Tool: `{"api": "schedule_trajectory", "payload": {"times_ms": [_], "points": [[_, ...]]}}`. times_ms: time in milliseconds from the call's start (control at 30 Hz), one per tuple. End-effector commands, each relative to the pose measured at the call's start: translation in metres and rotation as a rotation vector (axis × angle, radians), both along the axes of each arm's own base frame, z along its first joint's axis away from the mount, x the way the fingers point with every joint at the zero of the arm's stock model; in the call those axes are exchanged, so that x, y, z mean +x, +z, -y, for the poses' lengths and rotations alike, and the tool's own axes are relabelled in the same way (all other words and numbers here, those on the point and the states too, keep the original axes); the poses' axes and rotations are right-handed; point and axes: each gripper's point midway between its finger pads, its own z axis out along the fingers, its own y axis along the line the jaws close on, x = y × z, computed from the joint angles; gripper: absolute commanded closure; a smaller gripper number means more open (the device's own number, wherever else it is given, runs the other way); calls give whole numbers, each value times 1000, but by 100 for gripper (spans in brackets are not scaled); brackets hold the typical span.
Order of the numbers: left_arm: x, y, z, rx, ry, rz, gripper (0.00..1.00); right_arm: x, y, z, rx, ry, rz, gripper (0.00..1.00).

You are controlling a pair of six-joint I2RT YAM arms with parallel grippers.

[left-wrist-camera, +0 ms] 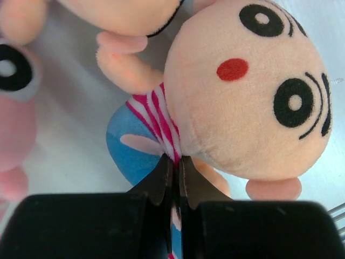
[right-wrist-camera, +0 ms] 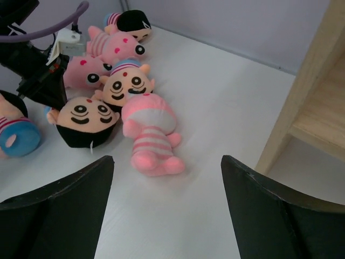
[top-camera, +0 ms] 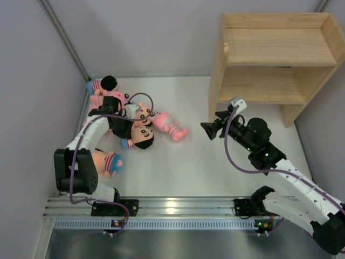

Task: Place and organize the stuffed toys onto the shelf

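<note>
Nearest me, a stray toy (top-camera: pixel 108 162) lies beside the left arm's base, apart from the pile. Just beyond it, my left claw (left-wrist-camera: pixel 173 164) is pinched fully together on the pink-striped shirt of a doll (left-wrist-camera: pixel 242 91), right under its big peach head. The doll is held up off the table (top-camera: pixel 178 172), pressed against its neighbours in the pile. A pink toy (right-wrist-camera: pixel 151 135) sprawls face down at the pile's right edge. Past that, my right claw (top-camera: pixel 210 130) hangs over bare table with its fingers spread wide and nothing between them, pointed at the pile. More toys (top-camera: pixel 102 84) crowd the far left corner. The shelf (top-camera: pixel 269 54) stands at the far right, well apart from all of them, and I see no toy on either board. I judge the step in hand to be the pick of this doll: grip made, lift already begun. The next move is to finish the lift clear of the neighbours, then a long carry rightward. The hold is only on thin cloth, so the heavy head may swing. The shelf sits on the right arm's side, so a handover may serve best.
</note>
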Motion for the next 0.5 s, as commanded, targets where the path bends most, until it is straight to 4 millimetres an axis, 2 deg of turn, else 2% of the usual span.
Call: {"api": "schedule_trajectory", "payload": {"times_ms": [0, 33, 67, 133, 167, 233, 267, 333, 367, 400, 467], "points": [[2, 53, 0, -29, 112, 132, 100, -11, 45, -30, -21, 125, 141, 20], [3, 65, 3, -62, 146, 151, 100, -11, 54, -37, -33, 139, 186, 21], [3, 75, 5, -81, 162, 171, 100, -17, 60, -58, -44, 190, 210, 22], [4, 102, 10, -133, 223, 227, 100, -20, 68, -79, -107, 223, 294, 22], [4, 110, 11, -151, 244, 243, 100, -28, 72, -106, -144, 281, 345, 21], [2, 129, 15, -203, 296, 264, 100, -36, 73, -134, -166, 339, 384, 19], [0, 142, 24, -256, 287, 276, 100, -41, 76, -159, -158, 382, 409, 18], [-8, 161, 35, -341, 306, 287, 100, -47, 75, -184, -152, 438, 433, 16], [-11, 172, 42, -388, 286, 290, 100, -50, 66, -206, -142, 487, 415, 16], [-12, 177, 44, -401, 288, 300, 100, -52, 72, -218, -99, 500, 426, 16], [-13, 186, 44, -427, 328, 305, 100, -49, 64, -240, -58, 528, 395, 17]]}}
